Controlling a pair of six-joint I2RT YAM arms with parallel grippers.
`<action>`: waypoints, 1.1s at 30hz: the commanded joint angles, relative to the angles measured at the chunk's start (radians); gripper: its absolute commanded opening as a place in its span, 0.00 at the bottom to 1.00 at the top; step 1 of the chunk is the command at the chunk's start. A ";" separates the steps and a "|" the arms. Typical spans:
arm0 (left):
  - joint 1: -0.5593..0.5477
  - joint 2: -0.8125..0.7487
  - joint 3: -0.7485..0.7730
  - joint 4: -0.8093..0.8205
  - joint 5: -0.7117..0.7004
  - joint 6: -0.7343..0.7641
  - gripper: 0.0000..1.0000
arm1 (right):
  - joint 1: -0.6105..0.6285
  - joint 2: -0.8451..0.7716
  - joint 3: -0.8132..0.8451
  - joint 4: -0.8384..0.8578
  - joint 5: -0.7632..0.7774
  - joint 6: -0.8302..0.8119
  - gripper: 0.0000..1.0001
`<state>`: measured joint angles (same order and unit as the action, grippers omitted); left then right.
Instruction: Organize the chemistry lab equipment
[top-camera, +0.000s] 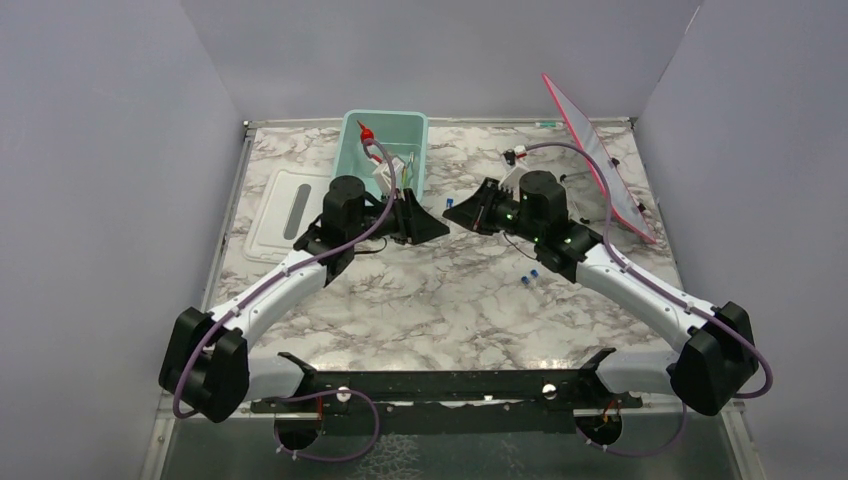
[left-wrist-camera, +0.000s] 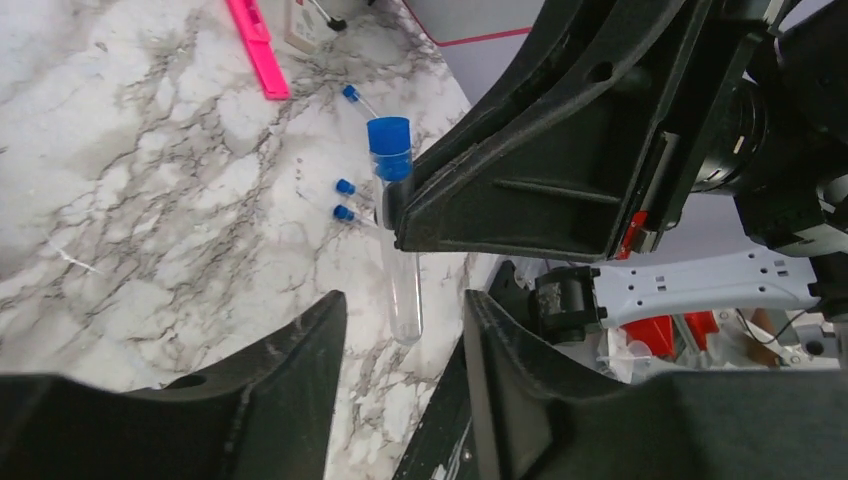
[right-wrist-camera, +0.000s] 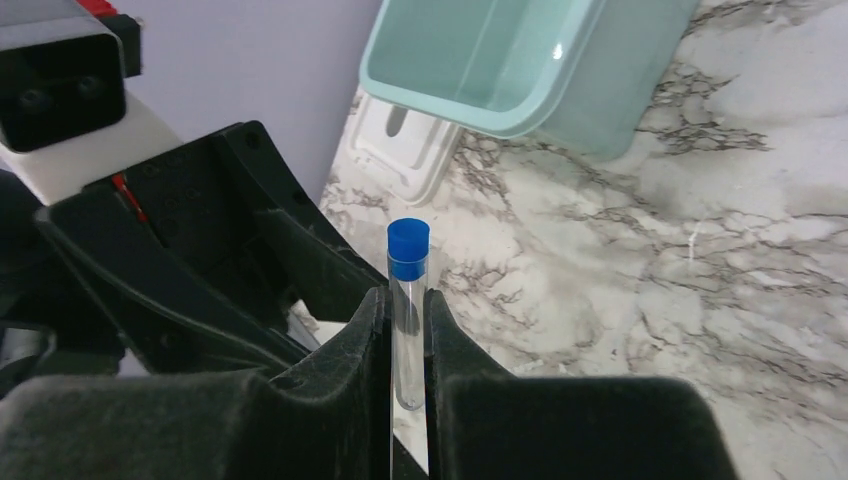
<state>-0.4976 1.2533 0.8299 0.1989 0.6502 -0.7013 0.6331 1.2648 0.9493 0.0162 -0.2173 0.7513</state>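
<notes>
While right gripper (right-wrist-camera: 405, 300) pinches vial (right-wrist-camera: 407, 335) (cap outward), tub (right-wrist-camera: 470, 108) rim beyond.

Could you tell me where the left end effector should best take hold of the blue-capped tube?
Probably the bare clear lower length of the blue-capped tube, approached straight ahead by the left end effector. The right end effector pinches its capped end, leaving that part free.

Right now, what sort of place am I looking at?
Probably a robot test cell staged as a chemistry bench: a marbled table boxed in by plain walls, a blue-capped tube pinched in the right fingers, and a teal tub at the back.
</notes>
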 joint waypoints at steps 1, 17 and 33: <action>-0.036 0.033 0.010 0.096 0.029 -0.019 0.43 | 0.002 0.003 0.035 0.088 -0.086 0.075 0.08; -0.047 0.030 0.113 -0.103 0.092 0.378 0.01 | 0.002 -0.026 0.107 -0.055 -0.100 0.012 0.34; -0.047 0.026 0.209 -0.340 0.119 0.642 0.02 | 0.002 -0.007 0.203 -0.207 -0.124 -0.027 0.28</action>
<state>-0.5438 1.2930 1.0031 -0.0738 0.7311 -0.1432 0.6327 1.2636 1.0985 -0.1612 -0.3084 0.7544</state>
